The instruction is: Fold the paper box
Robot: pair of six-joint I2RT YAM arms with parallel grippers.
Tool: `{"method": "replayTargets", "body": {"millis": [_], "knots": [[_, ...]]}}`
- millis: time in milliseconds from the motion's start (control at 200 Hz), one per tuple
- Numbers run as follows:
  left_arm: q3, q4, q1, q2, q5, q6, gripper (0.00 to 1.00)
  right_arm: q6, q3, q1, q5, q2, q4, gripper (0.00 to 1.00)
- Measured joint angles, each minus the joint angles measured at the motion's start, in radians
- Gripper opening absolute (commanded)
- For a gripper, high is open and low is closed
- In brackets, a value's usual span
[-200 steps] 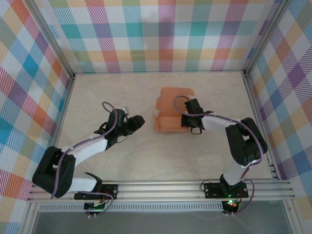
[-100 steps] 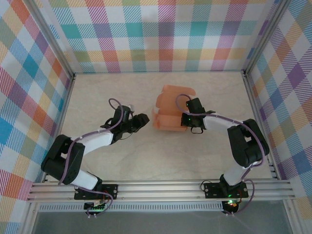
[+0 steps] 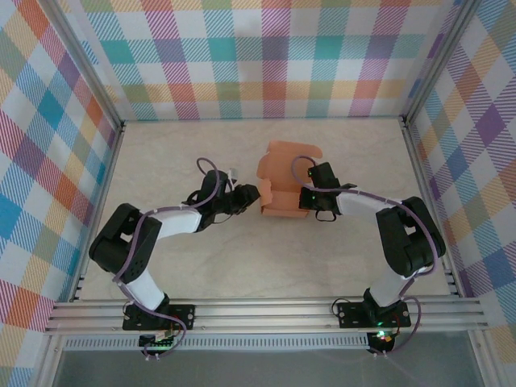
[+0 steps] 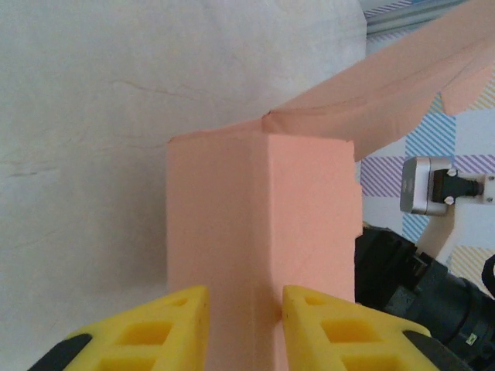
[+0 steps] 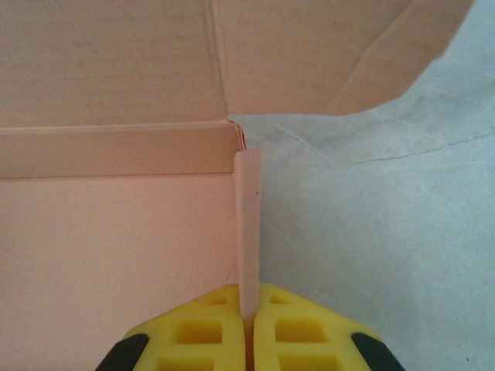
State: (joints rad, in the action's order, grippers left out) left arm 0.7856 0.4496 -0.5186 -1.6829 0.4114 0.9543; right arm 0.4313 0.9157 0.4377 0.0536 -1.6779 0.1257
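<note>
Paper box: salmon-orange card, part folded. From above it sits near the middle of the table, a little toward 1 o'clock.
Lid flap: stands open at the box's 12 o'clock side. In my right wrist view it spreads across the top.
Inside the box: in my right wrist view I see a plain card floor and a low back wall at its 12 o'clock edge.
Right pincer: at the box's 3 o'clock side. It is closed tight on the box's thin upright side wall, which runs straight up from between my yellow fingertips.
Left pincer: at the box's 9 o'clock side, facing my right one across the box.
Left pincer up close: my two yellow fingers stand a little apart with the box's folded corner between them. I cannot tell whether they press the card.
Box from the left wrist: it is upright, and a flap slants off toward 2 o'clock.
Table around the box: pale and marbled, showing at 9 o'clock in the left wrist view and at 3 o'clock in the right wrist view.
</note>
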Motion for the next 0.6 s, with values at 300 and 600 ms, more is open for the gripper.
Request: {"method": "replayTargets", "body": {"millis": [300, 600], "knots": [[0.048, -0.011, -0.008, -0.09, 0.028, -0.002, 0.25, -0.028, 0.0, 0.0, 0.024, 0.0, 0.013, 0.07], [0.113, -0.121, -0.041, -0.133, 0.018, -0.03, 0.23, -0.058, 0.01, 0.037, 0.138, 0.0, 0.076, 0.08]]}}
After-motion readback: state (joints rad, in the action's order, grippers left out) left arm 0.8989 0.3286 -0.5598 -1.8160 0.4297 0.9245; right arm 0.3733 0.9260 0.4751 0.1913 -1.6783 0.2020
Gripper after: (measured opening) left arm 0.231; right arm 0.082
